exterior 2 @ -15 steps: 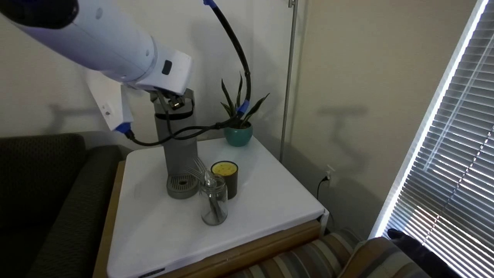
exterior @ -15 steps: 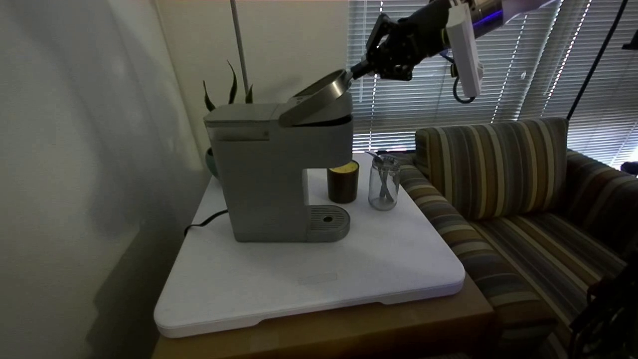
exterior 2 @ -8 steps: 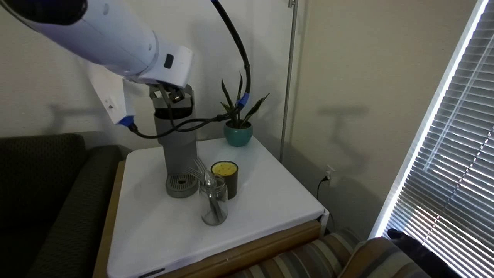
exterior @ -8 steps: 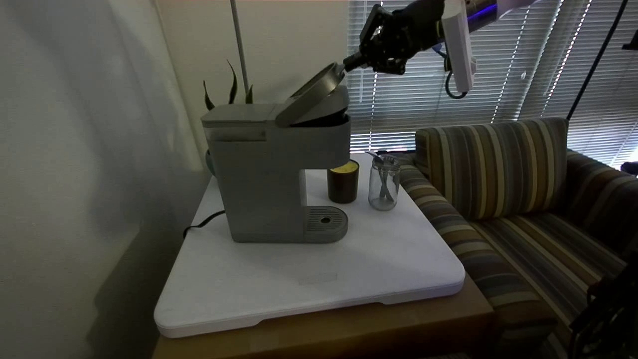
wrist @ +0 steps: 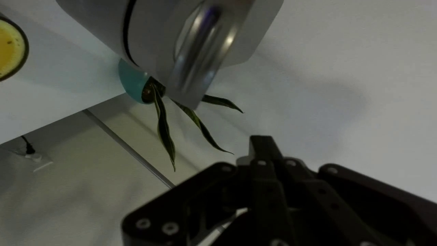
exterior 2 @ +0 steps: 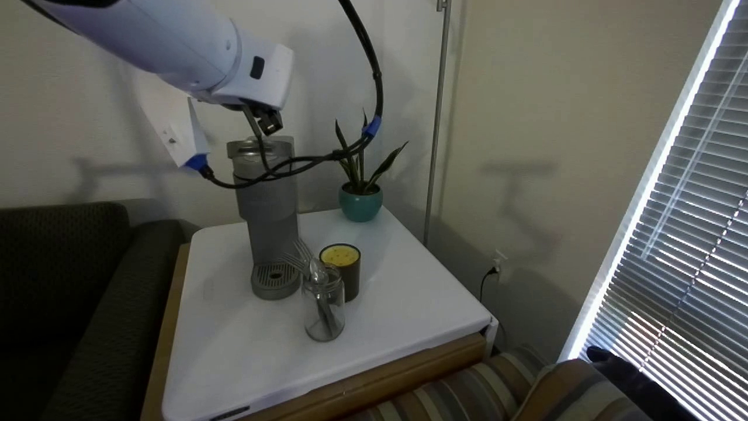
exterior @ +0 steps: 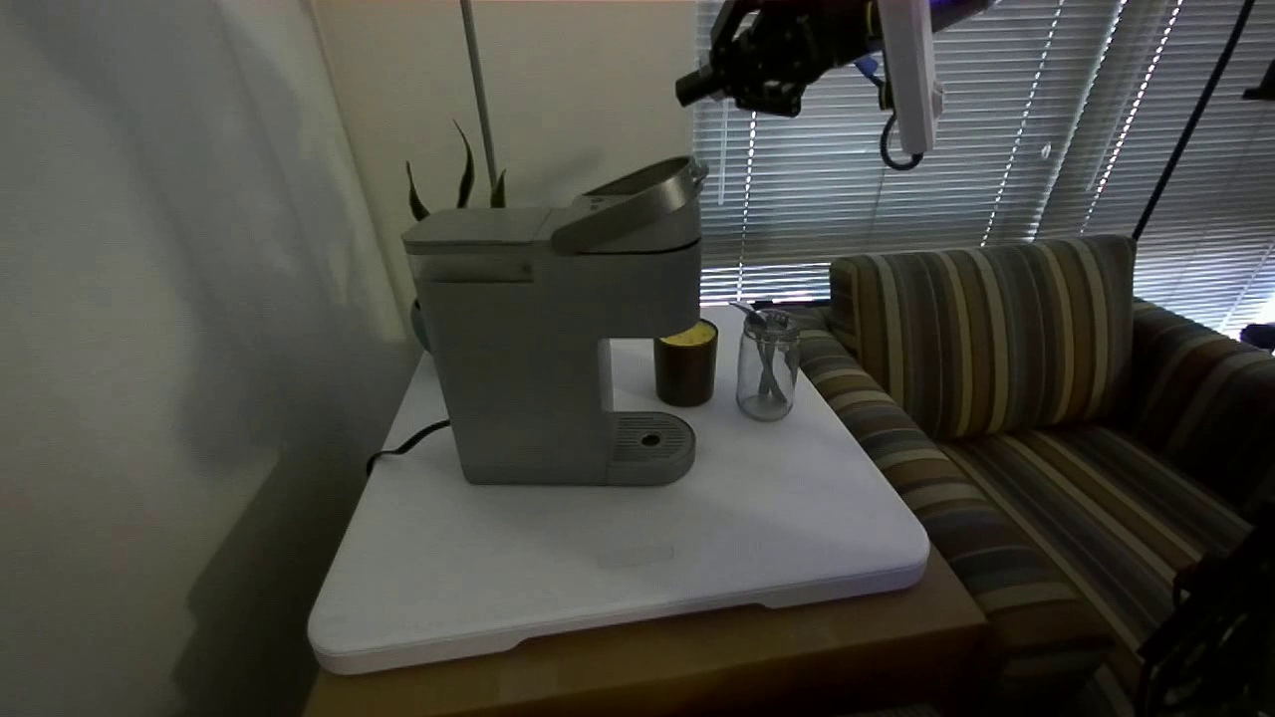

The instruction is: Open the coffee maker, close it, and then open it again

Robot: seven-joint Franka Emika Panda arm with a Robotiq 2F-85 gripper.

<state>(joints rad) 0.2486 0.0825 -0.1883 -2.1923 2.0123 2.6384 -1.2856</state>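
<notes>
The grey coffee maker [exterior: 528, 388] stands on the white table; it also shows in an exterior view [exterior 2: 269, 228] and in the wrist view [wrist: 150, 34]. Its lid [exterior: 637, 204] lies down on the body, with only a thin dark seam below it. The lid's metal handle [wrist: 203, 51] sticks out at the front in the wrist view. My gripper [exterior: 692, 88] is above and slightly in front of the lid, apart from it. In the wrist view its fingertips [wrist: 263, 147] are together with nothing between them. An exterior view [exterior 2: 269, 121] shows the gripper mostly hidden behind the arm.
A dark cup with yellow content [exterior: 686, 363] and a glass jar with cutlery [exterior: 768, 366] stand beside the machine. A potted plant [exterior 2: 360, 202] stands behind, near a thin metal pole [exterior 2: 438, 117]. A striped armchair [exterior: 986, 339] is beside the table [exterior: 618, 578].
The lid was raised at the gripper's fingertips, with a dark gap under it. It has dropped onto the body. My gripper has moved up, away from the handle.
</notes>
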